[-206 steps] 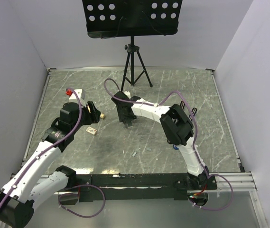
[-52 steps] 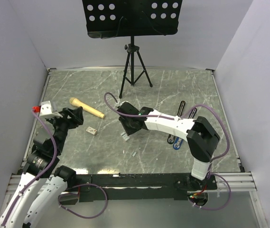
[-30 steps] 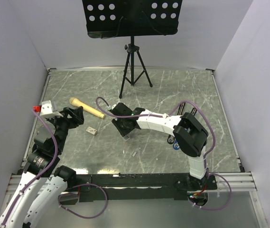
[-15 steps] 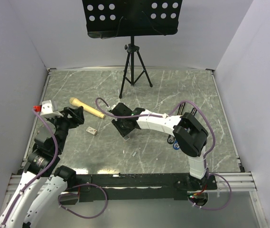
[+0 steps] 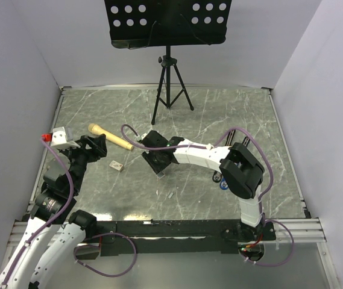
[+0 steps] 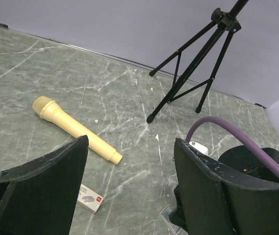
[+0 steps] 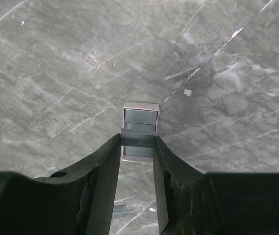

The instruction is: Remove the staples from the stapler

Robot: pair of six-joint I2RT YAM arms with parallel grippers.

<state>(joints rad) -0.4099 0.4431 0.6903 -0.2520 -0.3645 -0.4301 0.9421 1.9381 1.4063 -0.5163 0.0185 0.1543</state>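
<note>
My right gripper is shut on a short silver-grey strip of staples, pinched crosswise between its fingertips. Just below the strip, a small open tray with more staples lies on the table. From above, this gripper points down at mid-table. The stapler is mostly hidden behind the right arm; only a slim black end shows. My left gripper is open and empty, raised at the left.
A pale yellow microphone lies at the left, with a small staple box near it. A loose bit of staples lies nearer the front. A blue-handled tool shows under the right arm. A black tripod stands at the back.
Nothing has visibly moved over the last second. Before that, the right gripper swung a little to the left over the tray, and the left arm drew back from the microphone.
</note>
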